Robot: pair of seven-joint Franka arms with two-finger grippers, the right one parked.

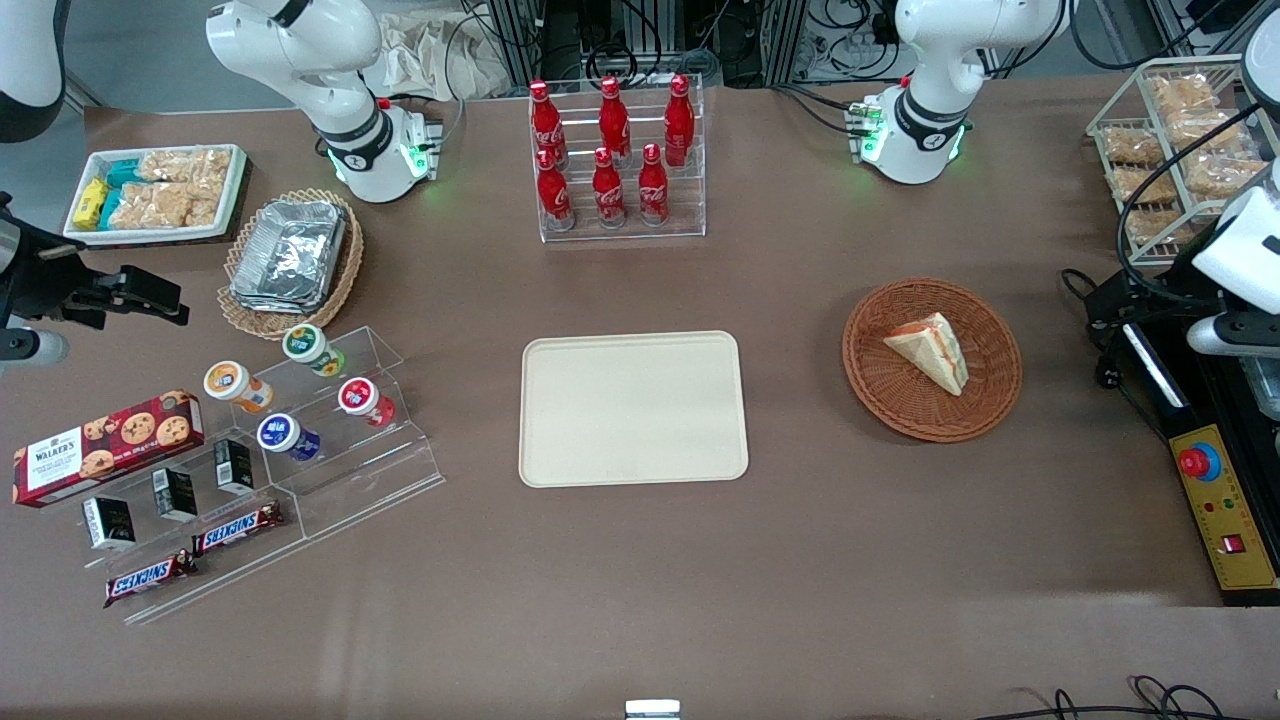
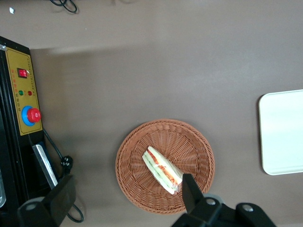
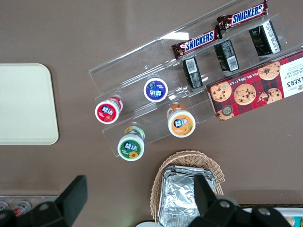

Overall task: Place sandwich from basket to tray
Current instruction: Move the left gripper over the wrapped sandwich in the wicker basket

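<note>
1. We see the sandwich (image 1: 932, 350), a triangular wedge of pale bread, lying inside the basket (image 1: 985, 395), a round, shallow, reddish-brown wicker basket toward the working arm's end of the table.
2. In the front view the sandwich's long axis runs from about ten o'clock to four o'clock. Its narrow tip points toward four o'clock, nearer the front camera, and its broad end sits toward ten o'clock.
3. The tray (image 1: 631, 408) is flat, smooth and beige-cream, a rectangle with rounded corners and a low rim. It lies on the brown table (image 1: 800, 560) at the basket's nine o'clock, well apart from it.
4. The left wrist view shows what the front view only hints at: the sandwich's (image 2: 162, 170) layered edge, with red-orange and yellowish-green filling between the white slices, and the tight woven rings of the basket (image 2: 137, 156). Two corners of the tray (image 2: 281, 132) show there too.
5. We find the left gripper (image 2: 125, 201) hanging off to the side of the basket. Its two dark fingers (image 2: 190, 193) are spread wide, holding nothing and touching neither sandwich nor wicker.
6. Only the front view shows the whole clear rack of red bottles (image 1: 612, 150) at the tray's twelve o'clock.
</note>
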